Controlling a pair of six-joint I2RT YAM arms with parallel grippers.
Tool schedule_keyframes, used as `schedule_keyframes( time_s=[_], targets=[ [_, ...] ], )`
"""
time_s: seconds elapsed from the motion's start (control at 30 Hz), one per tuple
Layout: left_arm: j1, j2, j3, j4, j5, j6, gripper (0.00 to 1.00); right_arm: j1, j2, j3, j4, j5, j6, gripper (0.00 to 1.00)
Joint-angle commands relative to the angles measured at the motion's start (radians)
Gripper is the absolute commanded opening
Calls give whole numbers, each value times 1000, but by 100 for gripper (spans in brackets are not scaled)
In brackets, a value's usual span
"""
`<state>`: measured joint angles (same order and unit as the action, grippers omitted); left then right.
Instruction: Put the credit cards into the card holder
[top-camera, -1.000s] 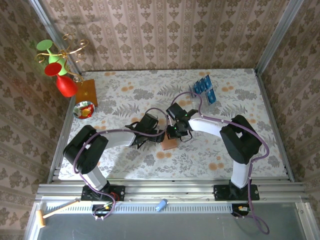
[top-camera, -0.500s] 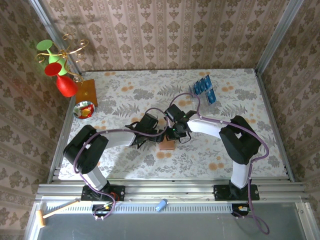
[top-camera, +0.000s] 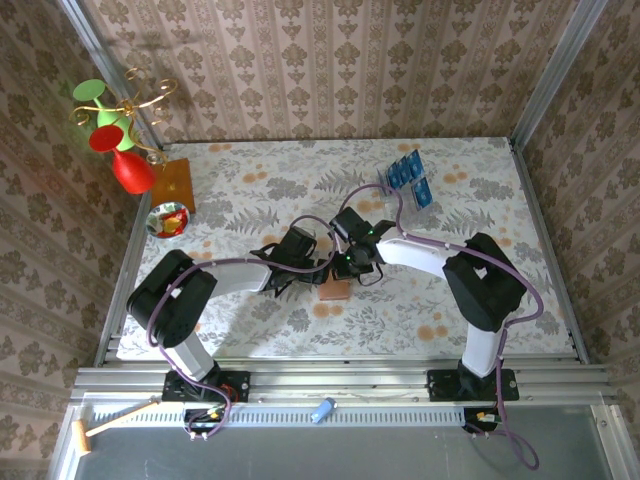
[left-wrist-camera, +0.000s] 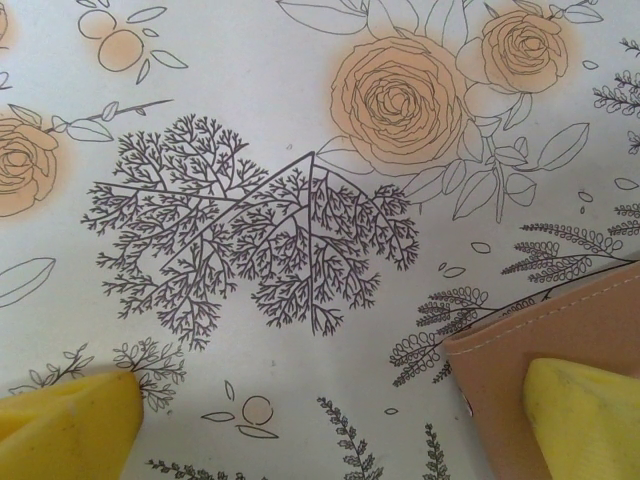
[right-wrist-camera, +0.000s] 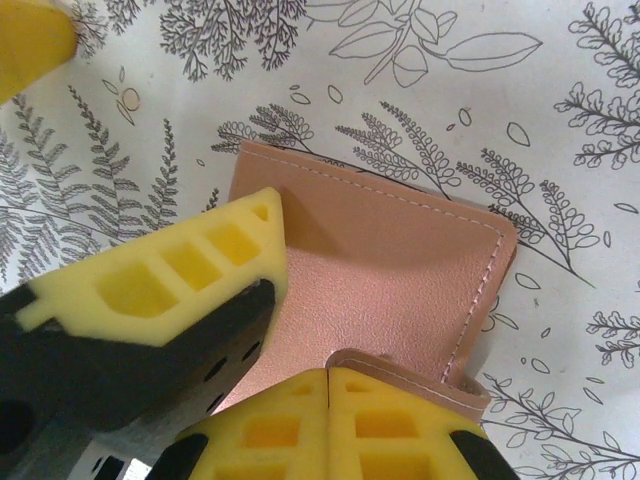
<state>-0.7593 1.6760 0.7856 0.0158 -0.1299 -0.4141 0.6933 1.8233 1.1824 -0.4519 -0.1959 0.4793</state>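
Note:
The salmon-brown card holder (top-camera: 336, 290) (right-wrist-camera: 400, 270) (left-wrist-camera: 565, 335) lies on the flowered cloth between both grippers. My right gripper (top-camera: 349, 272) (right-wrist-camera: 328, 400) is shut, its tips pressed against a raised, curled edge of the holder's top flap; nothing shows between its pads. My left gripper (top-camera: 320, 270) (left-wrist-camera: 320, 430) stands wide open, one yellow finger (left-wrist-camera: 585, 420) (right-wrist-camera: 170, 270) resting on the holder and the other finger (left-wrist-camera: 60, 425) on the cloth beside it. The blue credit cards (top-camera: 404, 170) stand in a clear rack at the back right, with one more card (top-camera: 421, 192) beside it.
At the back left are a wooden board (top-camera: 172, 184), a small bowl (top-camera: 167, 220) and a stand with green and red glasses (top-camera: 100, 115). Patterned walls close the table on three sides.
The right gripper and the card holder have shifted slightly to the left. The left gripper has stayed open in place.

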Motion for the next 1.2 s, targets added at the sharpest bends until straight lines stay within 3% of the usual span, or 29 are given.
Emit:
schedule_keyframes(
  time_s=[0.0, 0.93, 1.17],
  targets=[
    [-6, 67, -28, 3, 69, 0, 100, 7, -34, 0, 13, -34, 29, 0],
    [-3, 61, -28, -1, 67, 3, 100, 5, 18, -142, 89, -25, 58, 0],
    [-3, 60, -27, -5, 67, 5, 100, -63, -10, -274, 239, -83, 137, 0]
  ],
)
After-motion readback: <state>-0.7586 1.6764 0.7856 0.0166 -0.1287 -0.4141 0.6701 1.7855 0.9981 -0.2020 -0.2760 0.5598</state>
